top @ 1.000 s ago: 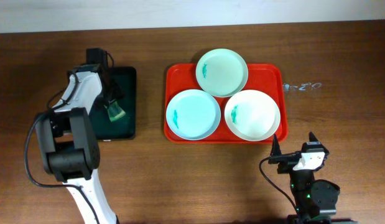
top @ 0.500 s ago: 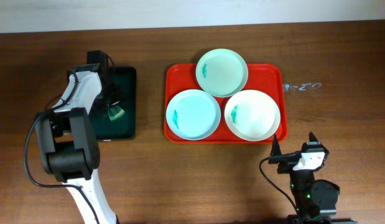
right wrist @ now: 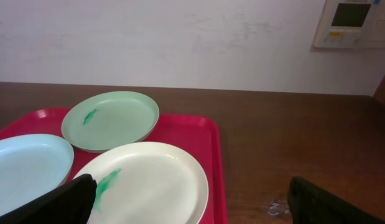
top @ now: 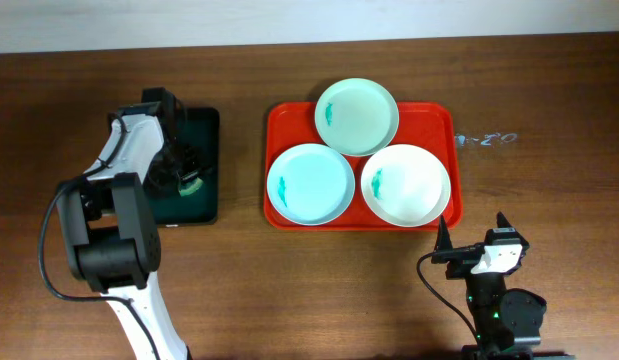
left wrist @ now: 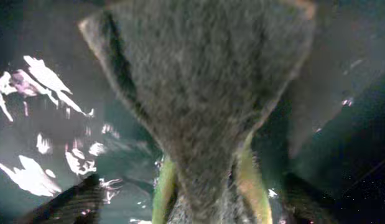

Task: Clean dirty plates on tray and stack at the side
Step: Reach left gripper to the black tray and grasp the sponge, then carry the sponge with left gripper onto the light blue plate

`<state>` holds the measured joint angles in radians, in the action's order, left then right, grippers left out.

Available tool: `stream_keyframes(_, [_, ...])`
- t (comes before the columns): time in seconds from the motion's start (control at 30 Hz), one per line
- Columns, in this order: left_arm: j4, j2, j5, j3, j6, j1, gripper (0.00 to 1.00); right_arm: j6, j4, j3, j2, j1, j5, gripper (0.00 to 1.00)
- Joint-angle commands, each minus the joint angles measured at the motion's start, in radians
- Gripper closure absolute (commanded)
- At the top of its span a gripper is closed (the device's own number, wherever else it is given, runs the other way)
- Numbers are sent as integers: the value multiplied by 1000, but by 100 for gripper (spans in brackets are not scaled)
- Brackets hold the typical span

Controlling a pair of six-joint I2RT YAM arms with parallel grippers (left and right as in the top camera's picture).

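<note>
The overhead view looks straight down on the table (top: pixel 549 120), taking in both arms. The left wrist view sits very close above the black tray (top: pixel 204 160), filled by a sponge (left wrist: pixel 198 106). The right wrist view looks low across the red tray (right wrist: pixel 204 134) toward the wall (right wrist: pixel 180 37), sharing its plates (right wrist: pixel 111 118) with overhead.

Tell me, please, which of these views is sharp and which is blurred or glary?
Overhead: sharp and evenly lit, red tray crisp. Left wrist: dark and blurred, a sponge filling it, white glare spots on the black tray. Right wrist: clear on the white plate, near fingertips soft.
</note>
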<state>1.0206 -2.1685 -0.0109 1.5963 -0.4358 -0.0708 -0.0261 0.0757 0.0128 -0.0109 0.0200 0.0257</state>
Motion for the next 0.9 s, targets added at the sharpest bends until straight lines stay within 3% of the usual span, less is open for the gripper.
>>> stream_keyframes(0.0, [16, -10, -3, 8, 3, -4, 70, 8, 3, -7, 7, 6, -8, 2])
stream_keyframes(0.03, [11, -10, -4, 8, 3, -4, 97, 8, 3, -7, 7, 6, -8, 2])
stream_keyframes(0.07, [1, -10, -4, 8, 3, -4, 100, 8, 3, -7, 7, 6, -8, 2])
stream_keyframes(0.1, [-15, -10, -7, 8, 3, -4, 64, 8, 3, -7, 7, 6, -8, 2])
stream_keyframes(0.13, [-40, -10, -16, 8, 3, -4, 1, 8, 3, -7, 7, 6, -8, 2])
stream_keyframes(0.27, [-92, -10, -168, 8, 4, -4, 1, 8, 3, -7, 7, 6, -8, 2])
stream_keyframes(0.3, [-93, -10, -170, 8, 3, -4, 5, 8, 3, -7, 7, 6, -8, 2])
stream_keyframes(0.37, [-92, -10, -169, 8, 3, -4, 30, 8, 3, -7, 7, 6, -8, 2])
stream_keyframes(0.47, [-31, -10, -169, 26, 3, -4, 93, 8, 3, -7, 7, 6, -8, 2])
stream_keyframes(0.5, [-2, -10, -169, 45, 3, -4, 100, 8, 3, -7, 7, 6, -8, 2])
stream_keyframes(0.6, [168, -10, -169, 213, 3, -4, 100, 8, 3, -7, 7, 6, -8, 2])
stream_keyframes(0.73, [505, -10, -128, 737, 3, -3, 100, 8, 3, -7, 7, 6, -8, 2])
stream_keyframes(0.8, [532, -10, -125, 807, 3, -3, 100, 8, 3, -7, 7, 6, -8, 2])
stream_keyframes(0.87, [496, -24, -124, 726, 2, -3, 100, 8, 3, -7, 7, 6, -8, 2])
